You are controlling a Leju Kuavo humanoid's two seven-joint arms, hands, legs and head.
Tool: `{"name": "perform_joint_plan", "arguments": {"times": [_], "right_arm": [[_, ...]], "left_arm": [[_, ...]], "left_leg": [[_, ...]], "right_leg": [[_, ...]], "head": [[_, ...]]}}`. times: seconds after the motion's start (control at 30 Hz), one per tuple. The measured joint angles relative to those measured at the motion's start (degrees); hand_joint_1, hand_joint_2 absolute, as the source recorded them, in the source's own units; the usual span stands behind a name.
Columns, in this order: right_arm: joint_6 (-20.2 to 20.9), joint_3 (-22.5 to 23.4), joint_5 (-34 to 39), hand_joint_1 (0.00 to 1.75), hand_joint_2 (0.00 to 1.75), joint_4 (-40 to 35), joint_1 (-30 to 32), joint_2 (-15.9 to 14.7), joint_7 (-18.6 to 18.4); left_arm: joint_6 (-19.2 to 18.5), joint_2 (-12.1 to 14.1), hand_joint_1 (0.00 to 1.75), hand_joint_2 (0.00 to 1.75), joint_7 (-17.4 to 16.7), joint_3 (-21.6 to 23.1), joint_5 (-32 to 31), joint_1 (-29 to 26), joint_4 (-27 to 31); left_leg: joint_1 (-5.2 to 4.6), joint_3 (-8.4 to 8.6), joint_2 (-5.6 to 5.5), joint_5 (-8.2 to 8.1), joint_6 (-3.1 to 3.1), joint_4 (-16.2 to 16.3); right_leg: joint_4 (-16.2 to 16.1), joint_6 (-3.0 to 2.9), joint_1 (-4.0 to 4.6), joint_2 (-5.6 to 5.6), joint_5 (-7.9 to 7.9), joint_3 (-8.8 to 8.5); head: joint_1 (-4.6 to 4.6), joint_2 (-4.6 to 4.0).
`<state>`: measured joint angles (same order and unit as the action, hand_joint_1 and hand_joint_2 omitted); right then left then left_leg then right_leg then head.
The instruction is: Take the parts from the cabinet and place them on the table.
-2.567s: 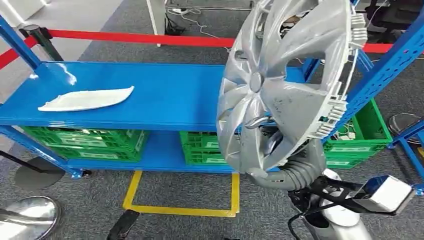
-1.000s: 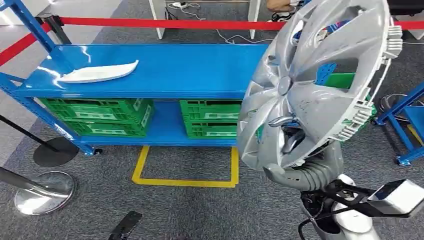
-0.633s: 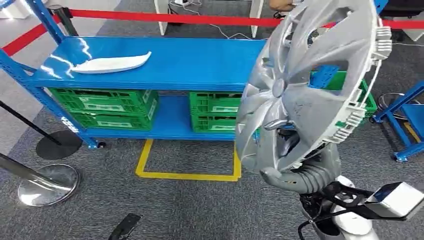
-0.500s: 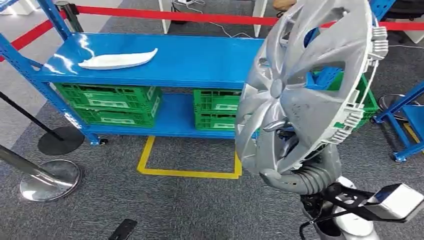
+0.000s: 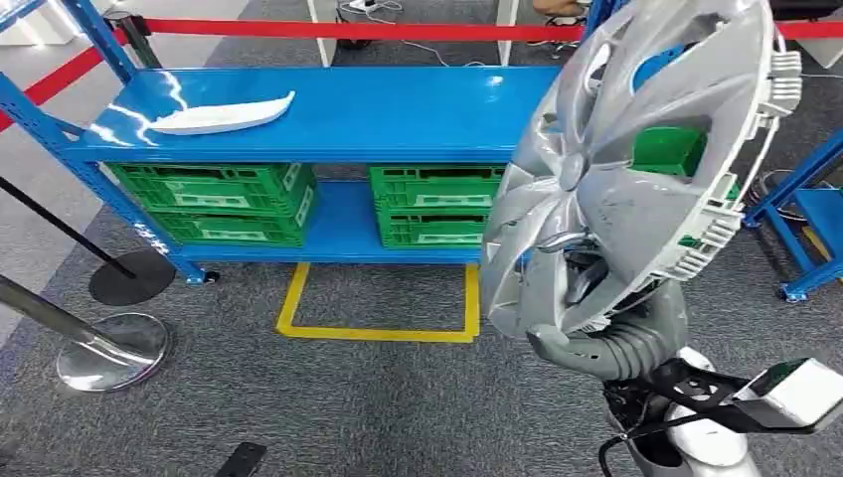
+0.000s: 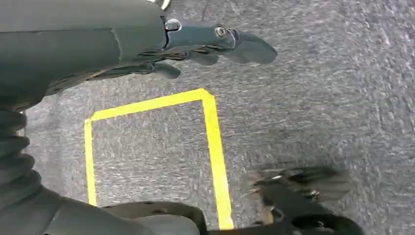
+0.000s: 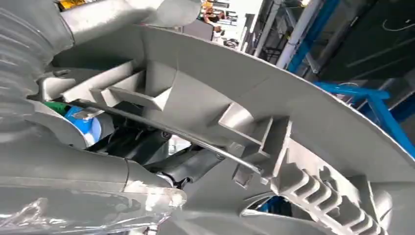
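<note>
A white curved part [image 5: 221, 115] lies on the top shelf of the blue cabinet [image 5: 398, 109], with green crates [image 5: 229, 199] on the shelf below. The left hand [image 6: 147, 44] hangs over grey carpet and a yellow floor marking [image 6: 215, 147], its fingers [image 6: 244, 46] straight and holding nothing. At the right, the right hand [image 5: 572, 288] grips the silver hubcap [image 5: 636, 169] upright (fingers hooked through a spoke gap), well in front of the cabinet.

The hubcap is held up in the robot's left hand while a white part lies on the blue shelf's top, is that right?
Not quite. The silver hubcap is held by the right hand, as the head view shows. The left hand hangs over the carpet holding nothing, seen in the left wrist view. The white part does lie on the blue shelf's top.
</note>
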<state>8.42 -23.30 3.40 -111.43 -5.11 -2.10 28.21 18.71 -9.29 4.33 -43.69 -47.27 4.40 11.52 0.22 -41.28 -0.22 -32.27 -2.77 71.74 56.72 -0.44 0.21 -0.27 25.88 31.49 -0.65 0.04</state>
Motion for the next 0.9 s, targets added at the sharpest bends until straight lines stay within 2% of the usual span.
{"name": "perform_joint_plan", "arguments": {"times": [0.03, 0.07, 0.1, 0.13, 0.17, 0.2, 0.23, 0.27, 0.33, 0.37, 0.4, 0.47, 0.5, 0.53, 0.57, 0.6, 0.67, 0.7, 0.73, 0.77, 0.83, 0.87, 0.9], "right_arm": [[1.9, 0.7, -1.1, 1.75, 1.75, 0.2, 0.1, 0.4, 0.5], [5.6, 2.2, -3.1, 1.75, 1.75, 0.4, 0.3, 1.6, 0.7], [7.8, 3.5, -3.6, 1.75, 1.75, 0.5, 0.5, 2.6, 0.6], [8.2, 4.1, -3.5, 1.75, 1.75, 0.5, 0.6, 3.0, 0.3], [7.8, 4.1, -3.0, 1.75, 1.75, 0.5, 0.6, 3.0, -0.2], [7.0, 4.2, -2.5, 1.75, 1.75, 0.5, 0.7, 3.0, -0.5], [6.4, 4.3, -2.2, 1.75, 1.75, 0.5, 0.6, 3.0, -0.5], [5.6, 4.3, -1.8, 1.75, 1.75, 0.5, 0.6, 3.0, -0.6], [4.4, 4.3, -1.2, 1.75, 1.75, 0.5, 0.6, 3.0, -0.7], [4.0, 4.4, -1.0, 1.75, 1.75, 0.5, 0.6, 3.0, -0.7], [3.6, 4.4, -0.7, 1.75, 1.75, 0.5, 0.5, 3.0, -0.7], [3.4, 4.4, -0.6, 1.75, 1.75, 0.5, 0.6, 2.9, -0.7], [3.3, 4.4, -0.6, 1.75, 1.75, 0.5, 0.6, 2.9, -0.7], [3.2, 4.4, -0.5, 1.75, 1.75, 0.5, 0.6, 2.8, -0.7], [3.1, 4.4, -0.4, 1.75, 1.75, 0.5, 0.7, 2.7, -0.7], [3.0, 4.4, -0.4, 1.75, 1.75, 0.5, 0.7, 2.6, -0.7], [2.1, 4.2, 0.0, 1.75, 1.75, 0.4, 0.6, 2.2, -0.4], [1.6, 4.2, 0.2, 1.75, 1.75, 0.3, 0.6, 2.0, -0.3], [1.3, 4.2, 0.4, 1.75, 1.75, 0.2, 0.5, 1.8, -0.1], [1.2, 4.2, 0.5, 1.75, 1.75, 0.2, 0.6, 1.6, -0.1], [1.1, 4.2, 0.5, 1.75, 1.75, 0.2, 0.7, 1.3, 0.0], [1.0, 4.2, 0.5, 1.75, 1.75, 0.2, 0.8, 1.2, 0.0], [0.9, 4.3, 0.6, 1.75, 1.75, 0.2, 0.7, 1.1, 0.0]], "left_arm": [[0.7, 0.5, 0.00, 1.75, 0.2, 0.0, 2.6, 0.1, 0.0], [1.8, 0.7, 0.00, 1.75, 0.2, 1.1, 10.4, 0.2, 0.0], [2.2, 0.9, 0.00, 1.75, -0.3, 3.2, 19.2, 0.2, 0.0], [2.3, 1.1, 0.00, 1.75, -0.9, 6.4, 29.0, 0.2, 0.0], [2.3, 1.6, 0.00, 1.75, -1.5, 12.2, 40.1, 0.0, 0.0], [2.3, 1.9, 0.00, 1.75, -1.7, 18.0, 46.0, 0.0, 0.0], [2.2, 2.1, 0.00, 1.75, -1.8, 21.3, 48.3, -0.1, 0.0], [1.9, 2.2, 0.00, 1.75, -1.9, 27.5, 49.0, -0.1, 0.0], [1.8, 2.2, 0.00, 1.75, -2.0, 32.6, 45.3, -0.4, 0.0], [1.7, 2.2, 0.00, 1.75, -2.0, 34.4, 44.6, -0.4, 0.0], [1.8, 2.3, 0.00, 1.75, -2.0, 36.5, 44.2, -0.4, 0.0], [1.8, 2.6, 0.00, 1.75, -2.0, 39.1, 44.0, -0.5, 0.0], [1.8, 2.7, 0.00, 1.75, -2.0, 40.1, 43.9, -0.5, 0.0], [1.7, 2.8, 0.00, 1.75, -2.0, 40.9, 43.8, -0.5, 0.0], [1.8, 2.8, 0.00, 1.75, -2.0, 41.7, 43.8, -0.6, 0.0], [1.8, 2.8, 0.00, 1.75, -2.0, 42.4, 43.8, -0.7, 0.0], [2.4, 2.8, 0.00, 1.75, -1.6, 43.0, 44.6, -0.7, 0.0], [2.7, 2.9, 0.00, 1.75, -1.1, 43.1, 44.9, -0.7, 0.0], [2.8, 2.9, 0.00, 1.75, -0.8, 43.1, 45.0, -0.7, 0.0], [2.8, 3.0, 0.00, 1.75, -0.7, 43.2, 45.1, -0.7, 0.0], [2.8, 3.0, 0.00, 1.75, -0.7, 43.5, 45.1, -0.9, 0.0], [2.8, 3.1, 0.00, 1.75, -0.6, 43.6, 45.1, -0.9, 0.0], [2.8, 3.1, 0.00, 1.75, -0.6, 43.7, 45.1, -1.0, 0.0]], "left_leg": [[0.01, -0.43, 0.00, -0.42, -0.09, 1.8], [0.06, 0.46, 0.00, 0.59, -0.15, 1.5], [0.08, 2.48, 0.00, 2.40, -0.09, -1.3], [0.07, 5.89, 0.00, 4.70, 0.11, -6.4], [0.07, 9.39, 0.00, 6.31, 0.39, -11.8], [-0.05, 11.50, -0.02, 5.73, 0.75, -15.0], [-0.13, 11.50, -0.13, 5.77, 1.05, -15.7], [-0.20, 10.90, -0.21, 5.84, 1.54, -15.7], [-0.16, 10.50, -0.25, 6.26, 2.31, -15.7], [0.14, 10.29, -0.06, 6.57, 2.79, -15.9], [0.17, 10.04, 0.04, 6.82, 3.17, -15.9], [0.16, 9.33, 0.14, 7.38, 3.56, -15.9], [0.15, 8.94, 0.15, 7.64, 3.55, -15.8], [0.15, 8.58, 0.15, 7.89, 3.52, -15.8], [0.15, 8.33, 0.14, 8.14, 3.44, -15.8], [0.16, 8.15, 0.11, 8.33, 3.34, -15.8], [0.26, 8.03, 0.00, 8.60, 2.99, -15.7], [0.15, 7.93, -0.04, 8.76, 2.70, -15.7], [-0.15, 7.47, -0.08, 8.94, 2.39, -15.3], [-0.12, 7.12, -0.03, 9.39, 1.94, -15.4], [-0.05, 6.80, 0.03, 9.78, 1.43, -15.5], [-0.06, 6.54, 0.03, 9.65, 1.03, -15.3], [-0.02, 5.94, 0.06, 7.99, 0.71, -14.0]], "right_leg": [[0.0, -0.01, 0.00, 0.00, -0.29, 0.42], [0.1, 0.05, 0.00, 0.01, -0.69, 1.06], [0.2, 0.17, 0.01, 0.11, -0.93, 1.45], [0.3, 0.30, 0.01, 0.21, -1.12, 1.67], [0.5, 0.48, 0.01, 0.24, -1.23, 1.77], [0.8, 0.78, 0.29, 0.17, -1.26, 2.25], [1.0, 0.97, 0.33, 0.06, -1.38, 2.51], [1.1, 1.44, 0.32, -0.05, -1.74, 2.72], [1.1, 1.91, 0.31, -0.08, -2.19, 2.93], [1.5, 2.09, 0.23, 0.06, -1.81, 3.65], [3.4, 2.55, 0.24, 0.09, 0.16, 4.57], [12.5, 3.20, 0.00, 0.10, 5.42, 8.02], [16.8, 3.36, -0.02, 0.11, 7.25, 9.70], [19.4, 3.45, -0.07, 0.11, 7.99, 10.57], [18.9, 3.46, -0.12, 0.11, 7.33, 9.88], [15.9, 3.41, -0.19, 0.10, 5.56, 7.84], [5.6, 3.27, -0.36, 0.09, 1.32, 1.63], [1.9, 3.26, -0.38, 0.12, 1.52, -0.25], [0.6, 2.91, -0.24, 0.28, 1.71, -1.04], [1.2, 2.46, -0.18, 0.34, 1.44, -0.43], [1.6, 2.04, -0.05, 0.54, 1.20, 0.22], [1.3, 1.28, -0.40, 0.50, 0.70, 0.38], [1.3, 0.82, -0.40, 0.45, 0.41, 0.58]], "head": [[0.02, 0.00], [0.04, 0.00], [-0.02, 0.00], [-0.02, 0.00], [-0.07, 0.00], [-0.07, 0.00], [0.09, 0.00], [-0.02, 0.00], [0.17, 0.00], [0.11, 0.00], [0.46, 0.00], [0.57, 0.00], [0.65, 0.00], [0.59, 0.00], [0.63, 0.00], [0.61, 0.00], [0.61, 0.00], [0.65, 0.00], [0.65, 0.00], [0.48, 0.00], [0.52, 0.00], [0.59, 0.00], [0.48, 0.00]]}}
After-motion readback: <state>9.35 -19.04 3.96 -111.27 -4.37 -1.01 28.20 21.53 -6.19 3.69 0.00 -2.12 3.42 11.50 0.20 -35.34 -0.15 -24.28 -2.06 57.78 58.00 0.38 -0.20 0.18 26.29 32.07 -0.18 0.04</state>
